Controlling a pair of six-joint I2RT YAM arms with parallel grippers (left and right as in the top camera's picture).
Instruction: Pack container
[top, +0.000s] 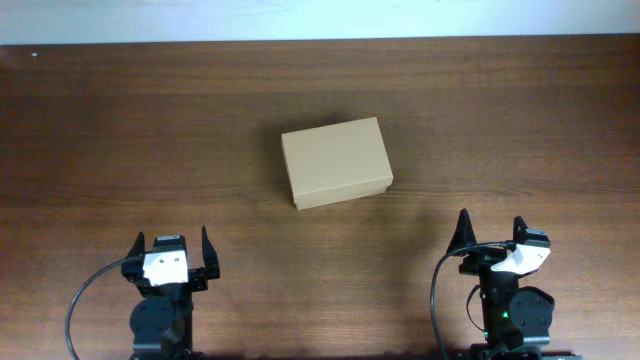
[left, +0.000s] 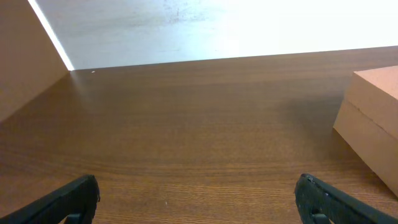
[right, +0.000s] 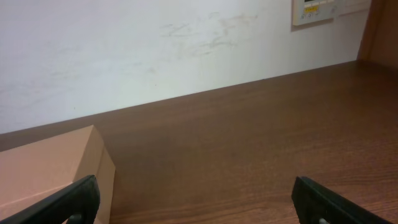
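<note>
So, container (top: 335, 162): a plain tan cardboard box with its lid down flat. It lies slightly skewed at the middle of the table, a little toward the far edge.
Container against left gripper (top: 172, 238): the box sits ahead of it and off to its right, well apart. In the left wrist view only one end of the box (left: 373, 118) shows, at the right edge beyond the right-hand finger (left: 323, 199).
Container against right gripper (top: 490, 226): the box sits ahead and off to its left, also well apart. In the right wrist view it (right: 46, 168) fills the lower left corner, behind the left-hand finger (right: 71, 202).
Left gripper state: jaws spread wide with nothing between them, only bare wood in the gap (left: 196, 196).
Right gripper state: jaws equally wide and holding nothing (right: 196, 196).
Arms: both are at the near edge, one on each side, each with a black cable (top: 85, 300) looping beside it.
Table (top: 120, 130): dark brown wood with the grain showing.
Wall (right: 155, 50): white and scuffed, rising beyond the far edge, with a pale panel (right: 317, 11) at the top right.
</note>
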